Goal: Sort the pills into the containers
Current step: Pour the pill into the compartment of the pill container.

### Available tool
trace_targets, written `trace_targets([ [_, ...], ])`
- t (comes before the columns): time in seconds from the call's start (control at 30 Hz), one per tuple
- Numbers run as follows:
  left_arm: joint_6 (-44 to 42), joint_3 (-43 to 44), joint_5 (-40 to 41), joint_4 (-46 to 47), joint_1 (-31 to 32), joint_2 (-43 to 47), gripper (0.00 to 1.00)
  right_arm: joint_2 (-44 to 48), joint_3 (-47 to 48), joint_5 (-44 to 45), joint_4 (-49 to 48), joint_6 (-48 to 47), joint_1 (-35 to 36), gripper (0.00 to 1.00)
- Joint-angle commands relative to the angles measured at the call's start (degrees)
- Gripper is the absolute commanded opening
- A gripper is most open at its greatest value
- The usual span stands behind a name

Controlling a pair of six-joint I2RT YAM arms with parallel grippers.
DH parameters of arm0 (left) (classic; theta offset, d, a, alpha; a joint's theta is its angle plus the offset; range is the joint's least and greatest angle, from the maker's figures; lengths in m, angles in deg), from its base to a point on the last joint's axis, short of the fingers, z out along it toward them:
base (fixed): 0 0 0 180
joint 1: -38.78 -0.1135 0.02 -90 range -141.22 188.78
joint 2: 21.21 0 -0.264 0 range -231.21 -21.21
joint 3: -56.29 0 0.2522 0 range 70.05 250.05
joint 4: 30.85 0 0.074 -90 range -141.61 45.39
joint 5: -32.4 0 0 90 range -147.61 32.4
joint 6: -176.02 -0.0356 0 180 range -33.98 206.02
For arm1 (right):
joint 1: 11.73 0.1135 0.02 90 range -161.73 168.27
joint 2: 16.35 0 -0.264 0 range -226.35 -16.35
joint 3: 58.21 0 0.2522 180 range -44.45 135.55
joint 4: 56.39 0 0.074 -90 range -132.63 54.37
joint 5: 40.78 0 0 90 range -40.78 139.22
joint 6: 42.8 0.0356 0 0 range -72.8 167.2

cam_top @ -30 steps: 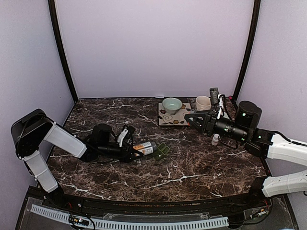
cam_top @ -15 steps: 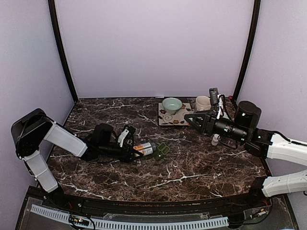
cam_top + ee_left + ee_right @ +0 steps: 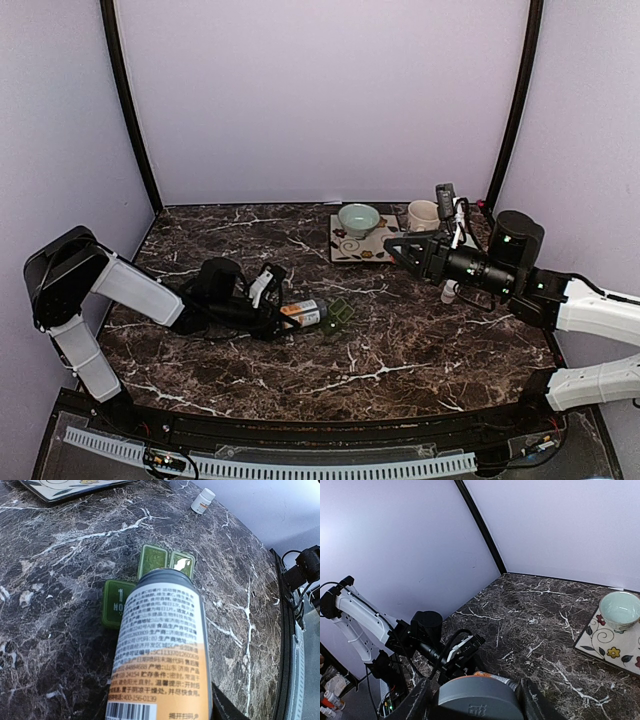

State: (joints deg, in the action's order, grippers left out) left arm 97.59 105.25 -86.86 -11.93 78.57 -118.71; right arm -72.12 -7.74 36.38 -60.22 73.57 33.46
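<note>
My left gripper (image 3: 272, 312) is shut on a pill bottle (image 3: 302, 314) with a white and orange label, held almost level. In the left wrist view the bottle (image 3: 160, 645) fills the middle, and its dark open mouth sits over the dark-green containers (image 3: 152, 562), hiding their middle part. The containers (image 3: 340, 315) lie on the marble just right of the bottle. No pills show. My right gripper (image 3: 475, 702) hovers at the right, shut on a round grey cap (image 3: 475, 695); it (image 3: 402, 247) points left.
A pale green bowl (image 3: 358, 218) stands on a patterned plate (image 3: 350, 248) at the back, with a cream mug (image 3: 423, 214) to its right. A small white bottle (image 3: 450, 292) stands under the right arm. Dark corner posts and purple walls enclose the table.
The left gripper and its bottle have barely moved. The right arm has stayed where it was.
</note>
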Motion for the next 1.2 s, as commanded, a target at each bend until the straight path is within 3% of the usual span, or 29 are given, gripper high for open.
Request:
trace_targets([
  [0.0,-1.4,1.3,0.8,-1.5,0.3,2.1,0.00,-0.3,0.0,-0.1,-2.5,0.5,-0.3,0.42],
  [1.17,-3.8,2.9,4.4,-8.6,1.6,7.0,0.00,-1.3,0.4,-0.6,-2.5,0.8,-0.3,0.42],
])
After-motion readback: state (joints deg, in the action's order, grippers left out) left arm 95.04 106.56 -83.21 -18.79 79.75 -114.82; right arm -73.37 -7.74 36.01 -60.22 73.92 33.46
